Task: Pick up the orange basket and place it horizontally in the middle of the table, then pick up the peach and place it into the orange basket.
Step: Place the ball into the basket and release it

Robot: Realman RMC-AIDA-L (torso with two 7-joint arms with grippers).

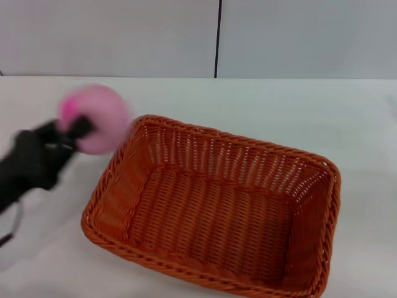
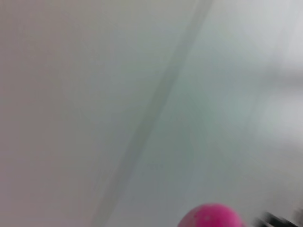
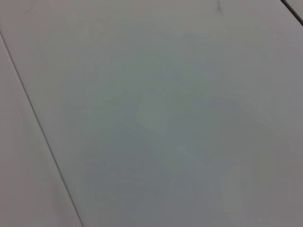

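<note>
The orange basket (image 1: pixel 217 214) is set mid-table (image 1: pixel 260 102); the peach (image 1: pixel 98 118), grasped by the left gripper (image 1: pixel 79 129), must be carried over its left rim and released.

Woven wicker basket (image 1: pixel 217 217), orange-brown, open-weave sides, braided rim, slight sheen. Pale pink peach (image 1: pixel 99 118), smooth, matt-looking. White surface (image 1: pixel 360 124), smooth, plain. Black matt pincer (image 1: pixel 77 127) w/ dark arm.

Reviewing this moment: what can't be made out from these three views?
- Head view: the left gripper and the peach are motion-blurred; the fingers' grip is unclear.
- Head view: the orange basket is cut off by the bottom edge.
- Left wrist view: only the top of the peach shows at the bottom edge; no basket.
- Right gripper: in no view; the right wrist view shows only a plain surface.
</note>
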